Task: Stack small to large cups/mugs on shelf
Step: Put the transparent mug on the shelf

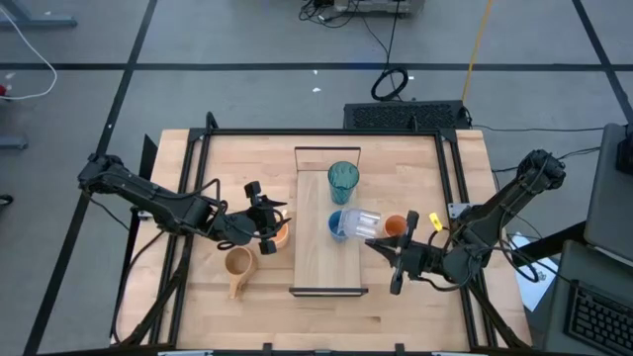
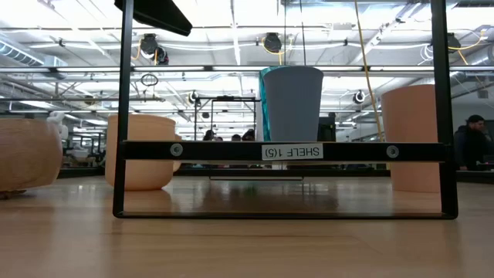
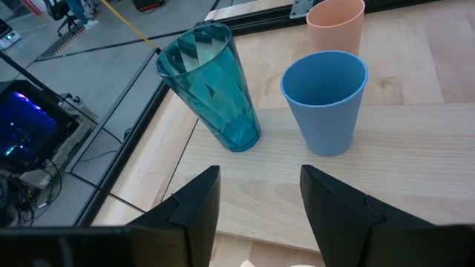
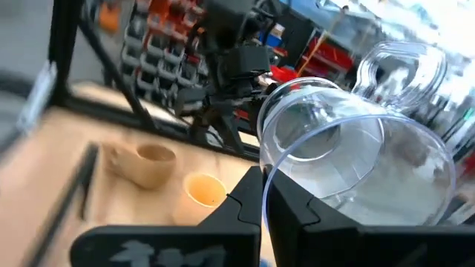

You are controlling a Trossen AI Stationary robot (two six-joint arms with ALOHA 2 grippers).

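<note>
The right hand is clamped on the clear glass, held tipped well above the blue cup on the shelf. I'd level it before lowering. The left hand, fingers apart, waits beside the shelf.

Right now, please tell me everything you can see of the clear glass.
The clear glass is a small transparent vessel with a looped handle, glass or plastic by its look, and seems empty. The right gripper pinches its rim between its fingers, so it hangs tilted on its side in the air. In the high view it sits over the shelf, just beside the blue cup, with the orange cup on its other side. It does not touch the blue cup.
</note>
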